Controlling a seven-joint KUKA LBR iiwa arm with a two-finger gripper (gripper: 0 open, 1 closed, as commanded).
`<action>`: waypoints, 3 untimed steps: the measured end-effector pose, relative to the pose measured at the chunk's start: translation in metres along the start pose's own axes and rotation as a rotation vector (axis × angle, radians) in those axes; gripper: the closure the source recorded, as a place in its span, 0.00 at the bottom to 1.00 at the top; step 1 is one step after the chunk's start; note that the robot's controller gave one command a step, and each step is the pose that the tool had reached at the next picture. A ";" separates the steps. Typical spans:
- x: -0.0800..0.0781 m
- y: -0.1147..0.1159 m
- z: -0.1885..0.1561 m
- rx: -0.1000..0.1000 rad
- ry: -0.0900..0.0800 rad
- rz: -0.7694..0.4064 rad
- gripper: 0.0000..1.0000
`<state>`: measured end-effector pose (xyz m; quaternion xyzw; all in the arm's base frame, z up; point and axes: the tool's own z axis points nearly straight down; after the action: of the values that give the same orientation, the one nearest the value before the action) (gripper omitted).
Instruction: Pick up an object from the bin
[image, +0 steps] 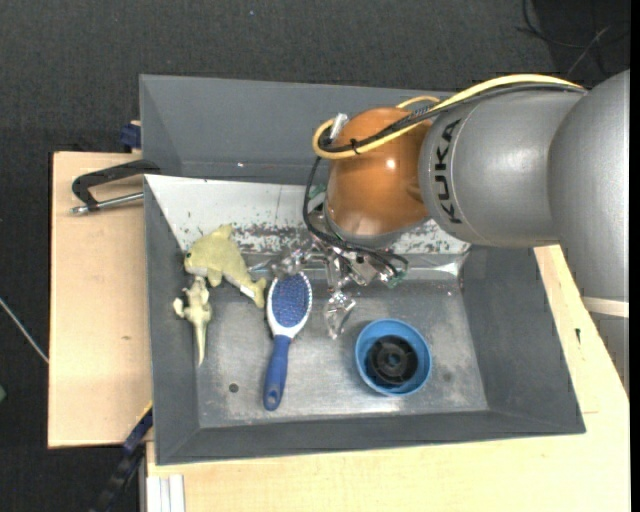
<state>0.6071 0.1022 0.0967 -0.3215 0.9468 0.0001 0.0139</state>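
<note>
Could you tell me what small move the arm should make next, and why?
Probably a short shift toward the view's left: the gripper hangs over bare floor of the bin, between the blue brush and the blue round cup, and the brush's head lies nearer.

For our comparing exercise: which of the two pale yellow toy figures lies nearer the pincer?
The larger figure, by the blue brush; the smaller figure lies farther left.

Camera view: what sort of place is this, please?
Probably a grasping test station in a robot laboratory: a KUKA arm reaches into a grey metal bin, which holds unrelated small things: a blue brush, a round blue thing and pale toy animals.
</note>
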 end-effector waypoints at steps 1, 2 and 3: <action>-0.013 0.009 0.013 0.005 -0.016 -0.068 0.00; -0.018 0.011 0.008 0.006 -0.031 -0.069 1.00; -0.011 0.007 0.003 0.002 -0.023 -0.071 1.00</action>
<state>0.6119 0.1147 0.0938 -0.3547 0.9346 0.0020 0.0249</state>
